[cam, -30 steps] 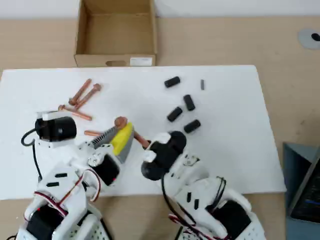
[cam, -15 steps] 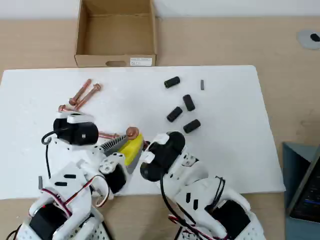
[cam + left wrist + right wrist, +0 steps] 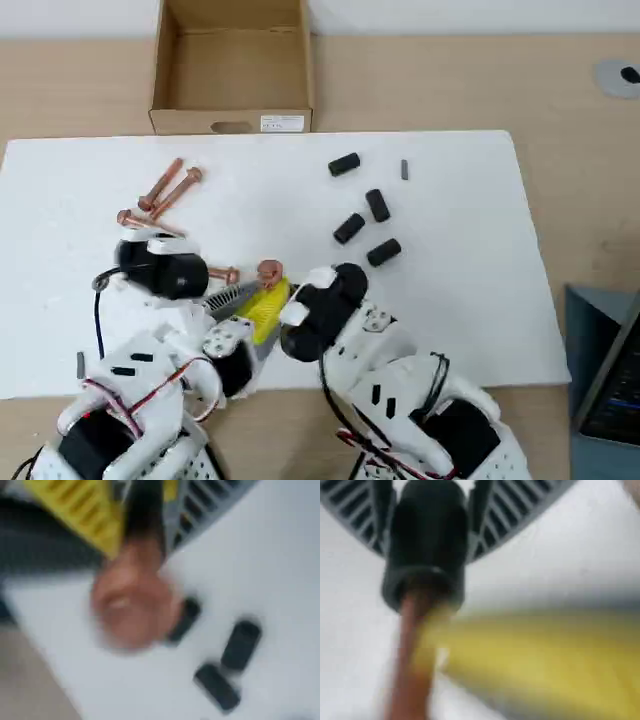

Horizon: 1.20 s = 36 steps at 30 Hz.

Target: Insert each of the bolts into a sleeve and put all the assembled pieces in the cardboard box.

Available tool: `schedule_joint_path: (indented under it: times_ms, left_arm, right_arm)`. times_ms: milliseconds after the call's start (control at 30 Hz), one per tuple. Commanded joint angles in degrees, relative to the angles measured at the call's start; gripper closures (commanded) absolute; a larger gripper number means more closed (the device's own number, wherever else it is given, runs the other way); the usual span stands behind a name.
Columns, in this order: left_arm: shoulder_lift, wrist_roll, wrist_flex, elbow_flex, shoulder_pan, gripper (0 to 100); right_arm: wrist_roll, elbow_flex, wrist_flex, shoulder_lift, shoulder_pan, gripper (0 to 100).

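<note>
Both parts meet over the mat point(image 3: 450, 300), between the arms: the left gripper point(image 3: 260, 290) clamps the bolt point(image 3: 132, 610), the right gripper point(image 3: 426, 520) clamps a sleeve point(image 3: 426, 555), shank seemingly started in its mouth. I'd line the axes up and push slowly, straight.

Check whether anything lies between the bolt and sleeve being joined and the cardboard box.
Nothing visible does. Bare white mat runs from the bolt and sleeve to the cardboard box; the loose bolts lie off to one side.
</note>
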Motion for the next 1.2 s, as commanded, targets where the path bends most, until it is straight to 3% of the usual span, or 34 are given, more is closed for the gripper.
schedule_joint_path:
  times_ms: [0, 367, 467, 667, 967, 1167]
  left_arm:
    - [-0.3, -0.5, 0.4, -1.0, -3.1, 83]
    - [-0.2, -0.4, 0.5, -7.3, -6.0, 83]
    - [-0.2, -0.8, 0.5, -9.8, -9.8, 83]
    - [-0.5, -7.0, 0.4, -12.0, -19.9, 100]
    - [-0.5, -14.2, 0.4, -0.1, -37.7, 100]
    - [-0.5, -16.4, 0.4, 11.3, -41.1, 100]
  right_arm:
    - [0.4, -0.4, -1.8, -5.9, -0.3, 98.9]
    - [0.4, -0.3, -1.8, -5.9, -0.3, 98.9]
    - [0.4, -0.4, -1.8, -5.9, -0.3, 98.9]
    - [0.2, -0.2, -1.8, -5.9, 0.0, 98.9]
    - [-0.1, -0.4, -1.3, -5.4, 2.3, 98.9]
    - [0.1, -3.0, 2.2, -4.0, 9.7, 98.9]
